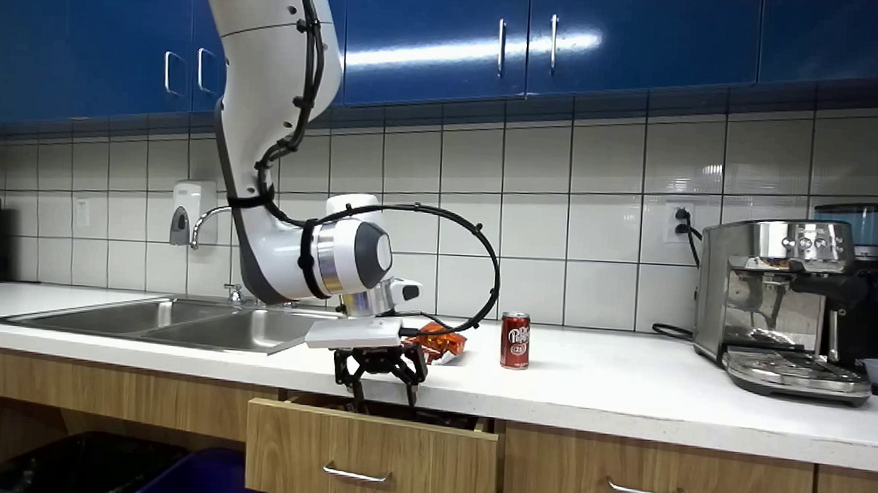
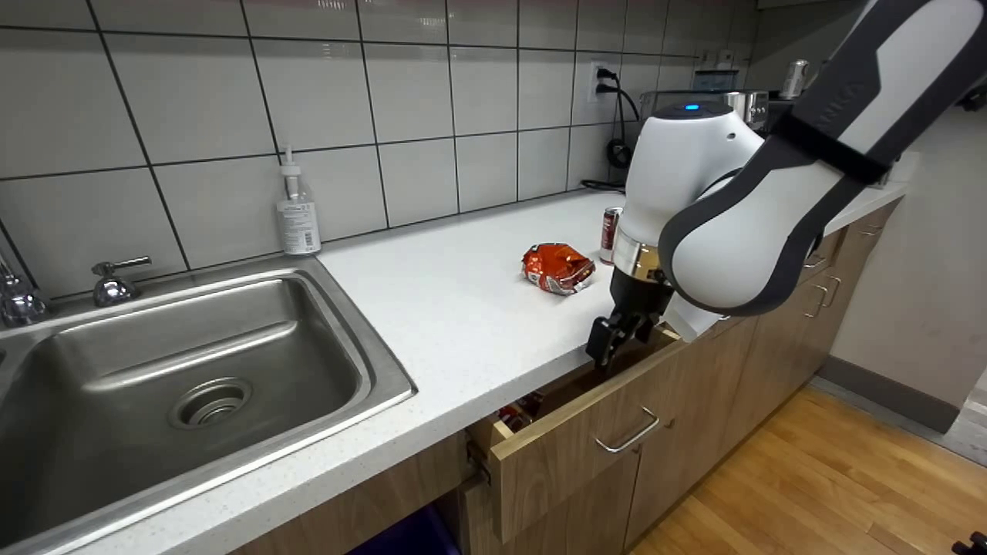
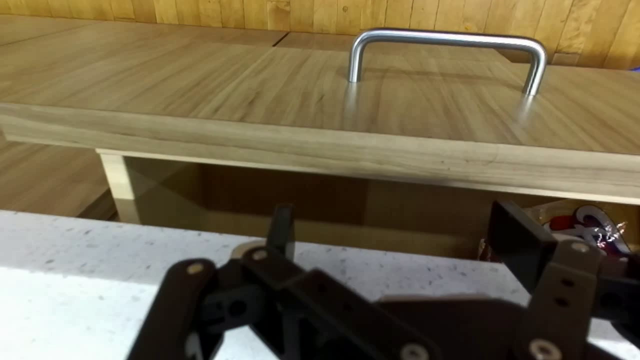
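My gripper (image 3: 392, 215) stands wide open, nothing between its fingers. It points down at the gap between the counter's front edge and the front of a pulled-out wooden drawer (image 1: 371, 457). In both exterior views the fingertips hang at the drawer's opening; how deep they reach cannot be told. The drawer's metal handle (image 3: 445, 37) shows beyond its top edge in the wrist view. Inside the drawer, a shiny red and white packet (image 3: 592, 227) lies behind one finger, partly hidden. A crumpled orange-red snack bag (image 2: 557, 268) lies on the counter behind the gripper.
A red soda can (image 1: 515, 341) stands upright on the white counter (image 1: 597, 382). Farther along is an espresso machine (image 1: 782, 302). On the opposite side lie a steel sink (image 2: 208, 362) and a soap bottle (image 2: 298, 208). Blue cabinets (image 1: 435, 36) hang above.
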{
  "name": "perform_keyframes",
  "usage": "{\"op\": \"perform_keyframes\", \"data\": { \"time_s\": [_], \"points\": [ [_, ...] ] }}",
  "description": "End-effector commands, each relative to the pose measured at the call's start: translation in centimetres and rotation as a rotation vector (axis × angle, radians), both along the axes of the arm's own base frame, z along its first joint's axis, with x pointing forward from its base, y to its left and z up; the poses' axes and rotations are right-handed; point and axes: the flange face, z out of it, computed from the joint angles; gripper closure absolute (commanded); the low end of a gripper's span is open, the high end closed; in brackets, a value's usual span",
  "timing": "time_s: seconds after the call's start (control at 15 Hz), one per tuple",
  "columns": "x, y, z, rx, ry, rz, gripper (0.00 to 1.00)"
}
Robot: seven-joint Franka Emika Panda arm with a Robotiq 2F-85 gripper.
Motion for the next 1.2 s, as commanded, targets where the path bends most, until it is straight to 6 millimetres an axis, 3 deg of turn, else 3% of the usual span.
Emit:
{"op": "perform_keyframes", "data": {
  "time_s": [0.0,1.13],
  "points": [
    [-0.3,0.0,0.1,0.005,-0.033,-0.018,0.00],
    [-1.1,0.1,-2.2,0.054,-0.047,-0.109,0.00]
  ]
}}
